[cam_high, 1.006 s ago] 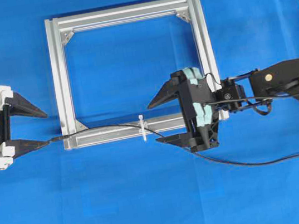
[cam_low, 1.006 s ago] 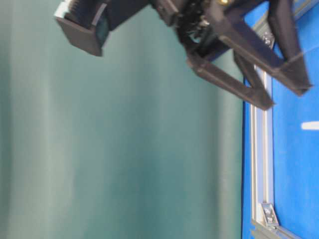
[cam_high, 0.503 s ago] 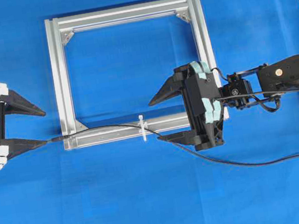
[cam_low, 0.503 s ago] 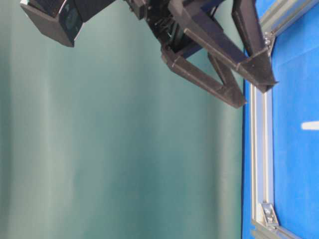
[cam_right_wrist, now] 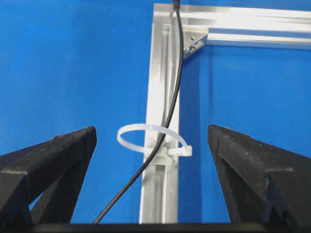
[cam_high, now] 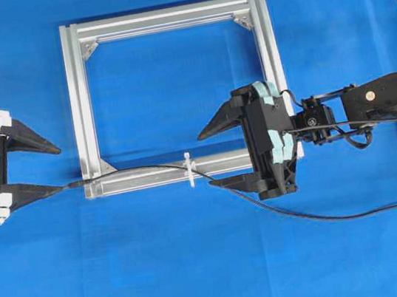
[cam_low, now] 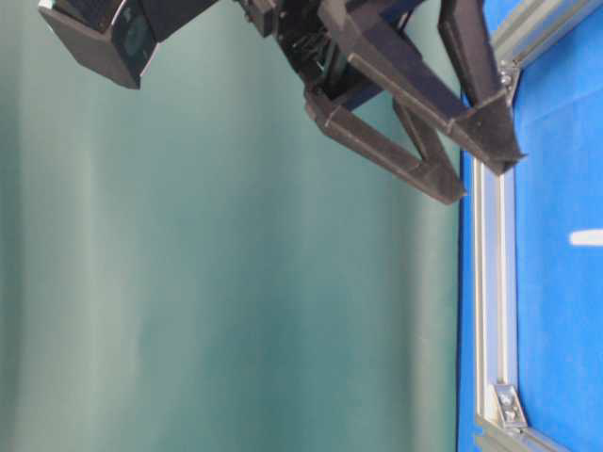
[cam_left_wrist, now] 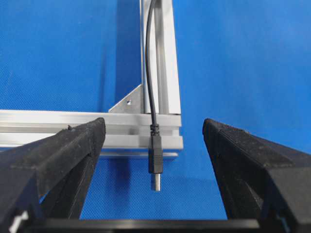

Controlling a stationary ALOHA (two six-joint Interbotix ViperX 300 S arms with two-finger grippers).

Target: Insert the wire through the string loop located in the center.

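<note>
**Overhead view: both grippers wide open, wire already sitting in the loop**

Overhead view first: the left gripper (cam_high: 33, 169) is seen spread wide at the left edge, nothing gripped. Its lower finger tip is right at the plug end of the wire (cam_high: 149, 168); actual contact can't be confirmed. In the left wrist view the plug (cam_left_wrist: 155, 160) hangs free between the fingers, clear of both.

The right gripper (cam_high: 218, 157) is also spread fully, nothing held. The wire passes right beside its lower finger; touching or not can't be told.

The wire is laid lengthwise along the bottom bar of the silver frame (cam_high: 164, 19), plug pointing left just past the frame's lower-left corner, the rest trailing off to the right edge of the blue table (cam_high: 201, 267). It is threaded through the string loop (cam_right_wrist: 150, 138), which is mounted on the middle of that bottom bar.

Counted: one wire, one string loop, one frame, two grippers.
</note>
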